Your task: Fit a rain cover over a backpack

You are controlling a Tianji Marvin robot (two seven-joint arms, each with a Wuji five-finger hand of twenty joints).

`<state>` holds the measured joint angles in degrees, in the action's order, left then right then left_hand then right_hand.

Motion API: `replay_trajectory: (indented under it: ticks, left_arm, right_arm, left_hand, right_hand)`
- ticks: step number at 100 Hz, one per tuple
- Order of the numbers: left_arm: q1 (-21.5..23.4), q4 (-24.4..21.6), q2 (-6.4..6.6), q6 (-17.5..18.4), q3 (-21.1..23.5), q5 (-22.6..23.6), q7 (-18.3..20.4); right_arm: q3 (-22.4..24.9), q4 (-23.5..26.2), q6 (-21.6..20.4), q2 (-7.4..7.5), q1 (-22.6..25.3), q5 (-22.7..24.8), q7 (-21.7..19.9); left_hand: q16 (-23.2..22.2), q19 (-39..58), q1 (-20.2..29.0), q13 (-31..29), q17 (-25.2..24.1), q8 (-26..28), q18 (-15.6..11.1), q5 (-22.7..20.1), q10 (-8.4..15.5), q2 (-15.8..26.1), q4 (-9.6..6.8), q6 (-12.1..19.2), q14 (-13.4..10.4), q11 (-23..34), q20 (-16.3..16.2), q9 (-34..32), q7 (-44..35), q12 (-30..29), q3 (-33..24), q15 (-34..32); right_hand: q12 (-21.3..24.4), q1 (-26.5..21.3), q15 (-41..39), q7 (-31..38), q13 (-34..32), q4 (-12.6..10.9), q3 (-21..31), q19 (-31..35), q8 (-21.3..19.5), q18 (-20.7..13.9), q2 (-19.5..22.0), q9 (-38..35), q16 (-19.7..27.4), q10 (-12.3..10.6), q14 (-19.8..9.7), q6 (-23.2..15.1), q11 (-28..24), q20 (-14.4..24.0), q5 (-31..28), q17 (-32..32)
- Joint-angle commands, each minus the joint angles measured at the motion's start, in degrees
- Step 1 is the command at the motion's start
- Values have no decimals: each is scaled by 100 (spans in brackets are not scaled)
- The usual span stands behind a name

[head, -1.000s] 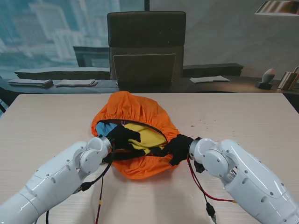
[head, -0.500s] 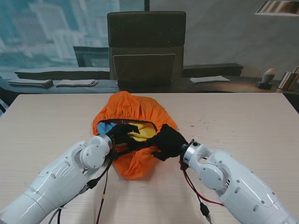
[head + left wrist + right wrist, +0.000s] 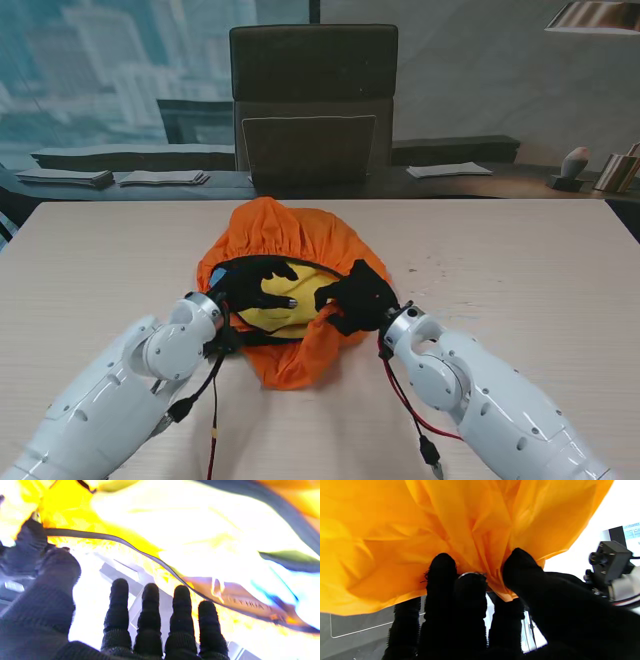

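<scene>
On table [image 3: 90, 260] centre: 1 yellow backpack [image 3: 275, 300] inside 1 orange rain cover [image 3: 290, 232], cover bunched around it. 2 black-gloved hands. Left hand [image 3: 250, 283] flat on backpack, fingers [image 3: 150, 610] spread, holding nothing. Right hand [image 3: 362, 298] pinching cover fold, fingers [image 3: 442, 572] closed on fabric.

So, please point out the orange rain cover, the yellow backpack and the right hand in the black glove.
orange rain cover [image 3: 285, 232]: stand view, far gathered fabric.
yellow backpack [image 3: 300, 292]: stand view, uncovered yellow panel.
right hand [image 3: 362, 297]: stand view, back of the black glove.
</scene>
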<state>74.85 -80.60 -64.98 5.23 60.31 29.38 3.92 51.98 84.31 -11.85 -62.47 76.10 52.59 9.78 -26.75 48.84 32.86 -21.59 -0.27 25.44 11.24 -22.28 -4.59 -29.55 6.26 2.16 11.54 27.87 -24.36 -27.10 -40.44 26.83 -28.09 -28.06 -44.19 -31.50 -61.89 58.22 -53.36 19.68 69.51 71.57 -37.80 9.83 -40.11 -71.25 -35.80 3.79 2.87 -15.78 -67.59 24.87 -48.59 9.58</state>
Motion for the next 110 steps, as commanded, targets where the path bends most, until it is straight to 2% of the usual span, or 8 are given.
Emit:
replay_trajectory:
  ticks: [1,14,31,56,61,85,98,110]
  left_arm:
    - [198,-346,275,18,151,181,484]
    - [509,-917,545,-105,369,1014,1431]
    - [443,-1003,718,-287,183,1612,2205]
    - [-187,37,651,-186,-663,2218,1289]
    - [-304,233,628,-172,-812,2222,1088]
    - [-728,1026,493,36,-1289,2139,126]
    - [-871,1279,412,93,-1390,2115,-355]
    - [-848,1173,386,146,-1290,2032,-349]
  right_arm:
    - [9,-19,28,9,27,27,-51]
    - [5,-24,73,-8,34,5,8]
    - [-21,-34,168,-64,50,-122,163]
    - [2,-31,117,-67,60,-174,137]
    - [-3,-49,101,-70,52,-178,159]
    - [-10,-100,-57,-76,11,-263,138]
    - [72,-11,-184,-41,72,-456,-221]
    - [193,75,-458,32,176,-469,-518]
  left_hand:
    - [240,-518,-186,597,-328,-294,-121,506,-96,262,-139,-56,-151,-330,256,659,398,-287,858,422]
    - [845,-2878,-22,1702,-341,-816,63,1294,-146,393,-221,-399,-340,-1498,1232,1631,1251,-1046,2013,1697]
    - [841,-4065,408,1908,-415,-1301,104,1350,-48,293,-319,-636,-526,-2251,774,1919,2138,-941,2732,2358]
    - [640,-4283,644,1895,-351,-1643,33,1416,204,14,-389,-211,-594,-2589,445,2049,3112,-529,2475,2400]
    - [518,-4216,-44,1853,-266,-1235,32,1369,226,-436,-152,-150,-572,-2485,409,2053,3328,-330,540,2198]
    - [404,-2137,809,400,-252,651,-186,1117,635,865,-249,1054,-837,17,783,337,-662,-82,-977,696]
    - [334,-811,2415,-1029,-359,510,1,-718,863,1219,-70,1700,-761,-171,391,-2180,-2123,884,945,-58]
    - [166,-752,2393,-1415,-373,780,79,-925,744,1222,-89,1487,-717,0,370,-2615,-2129,1277,900,-366]
  right_hand:
    - [14,-22,-157,269,-128,-152,144,116,23,146,28,-71,56,182,-162,-261,-15,72,-151,-76]
    - [9,-31,-177,278,-141,-156,135,122,29,153,37,-72,56,189,-157,-237,-28,77,-145,-56]
    - [3,-45,-200,307,-143,-159,136,127,18,161,28,-73,56,204,-129,-205,-42,83,-135,-36]
    - [-3,-37,-215,304,-153,-158,131,127,27,167,32,-77,59,205,-138,-206,-52,87,-141,-43]
    - [-4,-37,-215,300,-151,-159,133,126,33,162,22,-83,60,208,-139,-210,-54,88,-144,-44]
    - [-2,-8,-200,292,-140,-155,133,128,39,165,30,-77,73,185,-172,-247,-43,92,-142,-41]
    - [1,-24,-176,278,-95,-156,78,120,25,158,79,-31,82,158,-174,-271,-19,91,-113,-45]
    - [75,-17,-46,220,-31,-179,-17,69,27,150,129,67,131,53,-238,-389,171,72,-109,-63]
